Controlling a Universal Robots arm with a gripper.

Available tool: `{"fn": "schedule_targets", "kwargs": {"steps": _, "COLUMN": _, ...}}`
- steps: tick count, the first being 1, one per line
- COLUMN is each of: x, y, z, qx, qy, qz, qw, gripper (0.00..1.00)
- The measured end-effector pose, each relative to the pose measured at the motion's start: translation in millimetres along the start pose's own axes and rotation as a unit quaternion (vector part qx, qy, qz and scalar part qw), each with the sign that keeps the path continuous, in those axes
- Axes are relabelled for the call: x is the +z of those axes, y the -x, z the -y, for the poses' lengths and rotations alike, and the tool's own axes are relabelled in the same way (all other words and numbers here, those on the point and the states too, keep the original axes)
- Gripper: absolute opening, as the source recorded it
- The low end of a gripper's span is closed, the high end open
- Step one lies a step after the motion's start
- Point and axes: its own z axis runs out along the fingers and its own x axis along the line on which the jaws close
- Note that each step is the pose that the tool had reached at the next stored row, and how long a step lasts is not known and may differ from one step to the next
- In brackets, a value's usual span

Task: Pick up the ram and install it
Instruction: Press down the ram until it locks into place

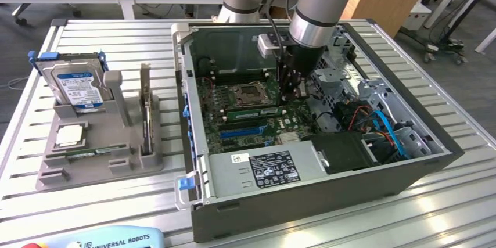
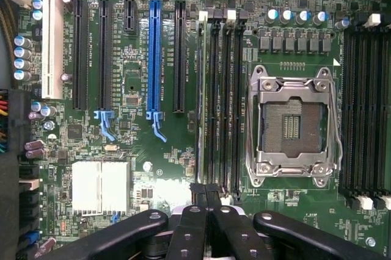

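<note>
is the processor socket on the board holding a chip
No, the processor socket sits bare, its contacts showing inside the metal frame.

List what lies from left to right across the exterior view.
Hard drive → upright ram in the grey holder → processor socket → claw, shut → blue cable.

The surface (image 1: 434,201) is ribbed bare metal with a dull sheen. The computer case (image 1: 310,198) is matt grey painted metal. The motherboard (image 2: 177,150) is glossy green circuit board; its processor socket (image 2: 292,126) has a bright polished steel frame. The hand (image 2: 206,202) is matt black, with smooth fingers (image 2: 198,199).
</note>
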Motion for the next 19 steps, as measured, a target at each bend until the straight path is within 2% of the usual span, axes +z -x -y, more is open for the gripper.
{"fn": "schedule_targets", "kwargs": {"steps": 19, "x": 5.9, "y": 0.0, "z": 0.3, "qx": 0.0, "qy": 0.0, "qz": 0.0001, "qw": 1.0, "gripper": 0.1}}
